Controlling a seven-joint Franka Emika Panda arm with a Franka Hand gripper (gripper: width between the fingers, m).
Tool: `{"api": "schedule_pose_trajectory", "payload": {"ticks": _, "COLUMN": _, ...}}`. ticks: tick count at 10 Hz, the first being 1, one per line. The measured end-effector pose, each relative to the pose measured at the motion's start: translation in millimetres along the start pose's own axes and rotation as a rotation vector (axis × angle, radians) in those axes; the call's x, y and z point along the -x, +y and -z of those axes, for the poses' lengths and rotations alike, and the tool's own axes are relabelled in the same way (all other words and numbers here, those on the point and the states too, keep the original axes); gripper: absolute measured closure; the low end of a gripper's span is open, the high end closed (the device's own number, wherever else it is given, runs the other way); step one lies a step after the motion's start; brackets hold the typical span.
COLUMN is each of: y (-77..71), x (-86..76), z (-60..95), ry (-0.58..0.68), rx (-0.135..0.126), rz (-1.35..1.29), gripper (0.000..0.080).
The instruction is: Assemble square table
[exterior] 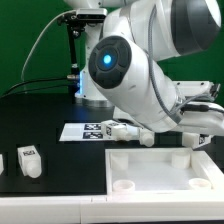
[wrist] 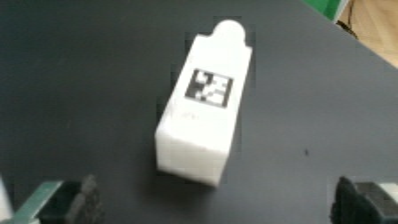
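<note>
The white square tabletop [exterior: 150,160] with round holes lies flat at the front on the exterior view's right. One chunky white leg [exterior: 30,161] with a tag lies on the black table at the left. Another leg [exterior: 128,130] lies beside the marker board, partly behind the arm. My gripper [exterior: 197,137] hangs low just behind the tabletop's far right edge. In the wrist view a white leg [wrist: 205,100] with a tag lies on the black table. My gripper [wrist: 214,205] is wide open and empty. The leg lies ahead of the dark fingertips [wrist: 54,200], not between them.
The marker board [exterior: 85,130] lies flat behind the tabletop. A further white part [exterior: 2,163] shows at the far left edge. The arm's bulky links hang over the table's middle. A black stand and cables rise at the back.
</note>
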State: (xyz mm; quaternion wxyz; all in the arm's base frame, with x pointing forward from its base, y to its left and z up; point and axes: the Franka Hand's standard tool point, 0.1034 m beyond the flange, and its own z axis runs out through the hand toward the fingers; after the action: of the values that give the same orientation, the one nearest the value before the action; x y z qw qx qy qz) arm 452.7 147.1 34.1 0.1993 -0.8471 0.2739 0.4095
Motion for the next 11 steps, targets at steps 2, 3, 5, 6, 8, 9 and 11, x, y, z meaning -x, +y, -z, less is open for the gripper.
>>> {"api": "schedule_pose_trajectory", "payload": {"ticks": 2, "y": -6.6, "x": 6.5, "z": -5.6, "ry": 0.022, "rx": 0.004, "rz": 0.016, "gripper": 0.0151}}
{"api": "schedule_pose_trajectory", "payload": {"ticks": 3, "y": -5.7, "x": 5.4, "z": -5.7, "ry": 0.022, "rx": 0.003, "rz": 0.013, "gripper": 0.0151}}
{"api": "schedule_pose_trajectory", "payload": {"ticks": 5, "y": -1.6, "x": 7.7, "z": -14.8, "ry": 0.003, "rx": 0.002, "rz": -0.015, "gripper": 0.0151}}
{"api": "schedule_pose_trajectory", "payload": {"ticks": 6, "y": 3.7, "x": 7.8, "z": -23.8, "ry": -0.039, "rx": -0.008, "rz": -0.048, "gripper": 0.0151}}
{"api": "schedule_pose_trajectory", "payload": {"ticks": 8, "y": 8.1, "x": 1.0, "z": -24.2, "ry": -0.111, "rx": -0.024, "rz": -0.089, "gripper": 0.0151}}
{"api": "schedule_pose_trajectory", "payload": {"ticks": 9, "y": 8.3, "x": 1.5, "z": -24.9, "ry": -0.112, "rx": -0.023, "rz": -0.089, "gripper": 0.0151}}
{"api": "schedule_pose_trajectory", "payload": {"ticks": 11, "y": 13.1, "x": 0.9, "z": -38.0, "ry": -0.14, "rx": -0.039, "rz": -0.148, "gripper": 0.0151}}
